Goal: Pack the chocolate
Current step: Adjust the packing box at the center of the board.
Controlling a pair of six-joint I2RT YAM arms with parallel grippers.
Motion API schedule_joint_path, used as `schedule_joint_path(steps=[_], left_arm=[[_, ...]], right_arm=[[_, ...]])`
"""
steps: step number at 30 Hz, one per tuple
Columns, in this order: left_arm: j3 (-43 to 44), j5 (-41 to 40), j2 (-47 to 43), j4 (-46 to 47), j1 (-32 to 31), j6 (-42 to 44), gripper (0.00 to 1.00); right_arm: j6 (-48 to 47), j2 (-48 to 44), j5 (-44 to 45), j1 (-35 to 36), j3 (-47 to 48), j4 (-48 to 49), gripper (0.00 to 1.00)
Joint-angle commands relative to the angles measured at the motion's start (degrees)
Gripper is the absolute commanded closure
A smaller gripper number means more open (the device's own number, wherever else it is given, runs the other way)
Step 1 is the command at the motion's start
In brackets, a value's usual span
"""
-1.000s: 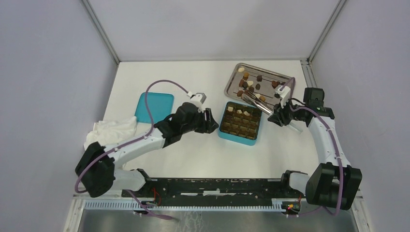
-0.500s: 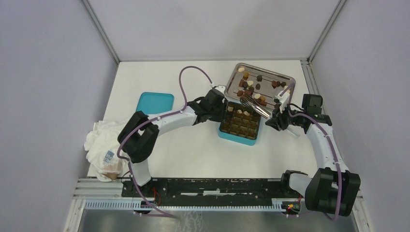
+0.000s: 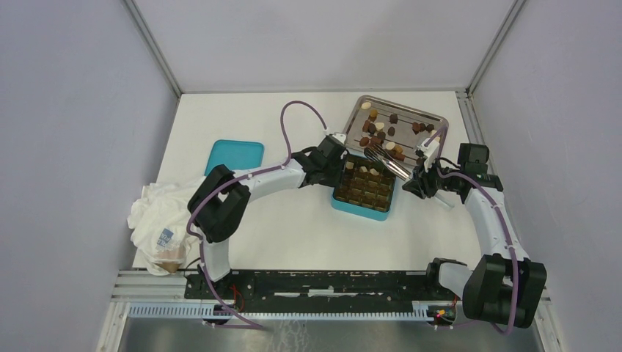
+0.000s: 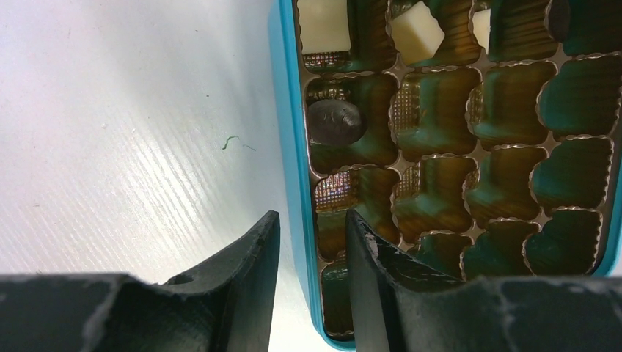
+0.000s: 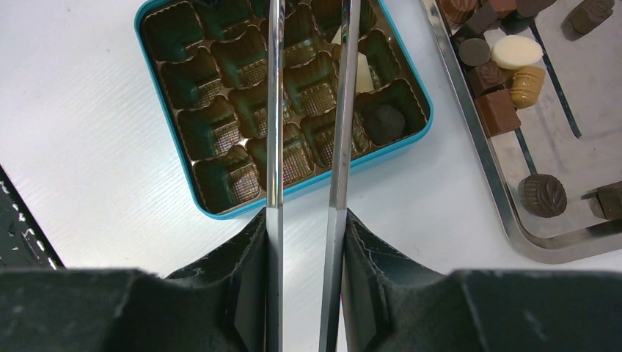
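Note:
The teal box (image 3: 364,188) with its brown gridded insert lies mid-table. It holds a dark chocolate (image 4: 334,122) and cream ones (image 4: 323,26) along its far rows. More chocolate (image 3: 381,128) lies loose on the metal tray (image 3: 400,105). My left gripper (image 4: 311,220) is open and straddles the box's left wall (image 4: 290,147), one finger outside and one inside, with a gap on each side. My right gripper (image 5: 306,220) is shut on the long metal tweezers (image 5: 275,110). Their arms reach over the box toward its far edge, and the tips are out of the wrist view.
The tray's near rim (image 5: 469,147) lies just behind the box, with brown and cream pieces (image 5: 513,53) beside it. The teal lid (image 3: 235,156) lies at the left. A crumpled white cloth (image 3: 161,213) sits by the left arm's base.
My left arm came down at the box's left edge, and its jaws narrowed around the wall. The right arm with the tweezers shifted only slightly.

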Motion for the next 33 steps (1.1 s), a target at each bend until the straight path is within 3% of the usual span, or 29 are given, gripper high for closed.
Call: schedule_joint_path(steps=[1, 7, 17, 33], left_arm=[[0.96, -1.04, -0.32, 0.04, -0.52, 3.71, 0.57], [2.21, -1.09, 1.61, -0.43, -0.57, 3.69, 0.67], [2.15, -6.47, 0.32, -0.90, -0.64, 4.40, 0.97], [-23.09, -28.43, -21.79, 24.60, -7.30, 17.05, 0.98]], right_arm=[[0.18, -0.22, -1.46, -0.02, 0.01, 2.13, 1.00], [-0.24, -0.13, -1.37, -0.04, -0.08, 1.78, 1.00], [-0.50, -0.19, -2.00, 0.00, 0.00, 1.22, 1.00], [-3.64, -2.09, -8.50, -0.04, 2.88, -4.66, 1.00]])
